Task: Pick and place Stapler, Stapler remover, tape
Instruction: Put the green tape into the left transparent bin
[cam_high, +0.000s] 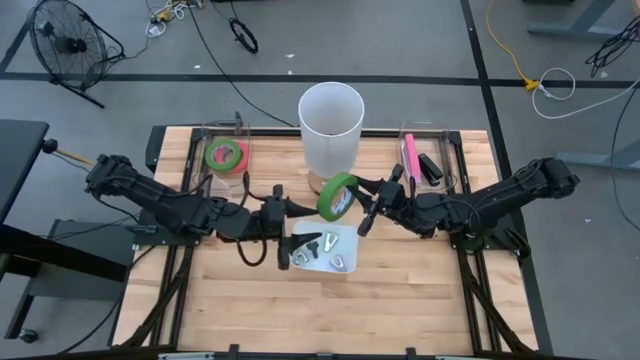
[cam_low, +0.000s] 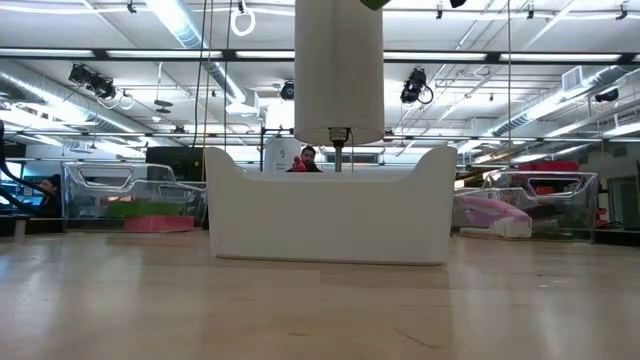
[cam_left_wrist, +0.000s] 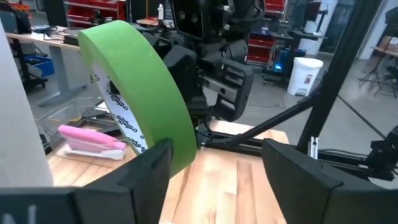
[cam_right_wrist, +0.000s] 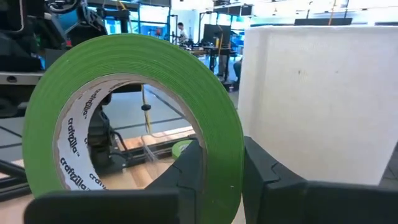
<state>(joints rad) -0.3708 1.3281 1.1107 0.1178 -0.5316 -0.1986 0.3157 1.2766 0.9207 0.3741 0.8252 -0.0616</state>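
Observation:
A green tape roll (cam_high: 338, 196) hangs in the air above the table's middle, in front of the tall white cylinder (cam_high: 331, 125). My right gripper (cam_high: 358, 205) is shut on it from the right. My left gripper (cam_high: 296, 208) is open just left of the roll; in the left wrist view the roll (cam_left_wrist: 140, 81) stands by one of its fingers (cam_left_wrist: 152, 171). A white tray (cam_high: 325, 250) below holds several small staple removers. A pink stapler (cam_high: 410, 157) and a black one (cam_high: 431, 168) lie in the right clear bin. My right gripper holds the roll's band at its lower part (cam_right_wrist: 225, 180), one finger (cam_right_wrist: 189, 165) inside the hole and one (cam_right_wrist: 264, 171) outside. The fingers come level from the table's right. The roll stands on edge, lifted clear of the table. My left gripper: I cannot tell whether its finger touches the roll's outer face (cam_left_wrist: 177, 146).
A clear bin at the far left (cam_high: 227, 155) holds another green and pink tape roll. The white cylinder stands close behind the held roll. In the low view the tray's wall (cam_low: 330, 215) fills the middle. Bare wood lies toward the near edge (cam_high: 330, 310).

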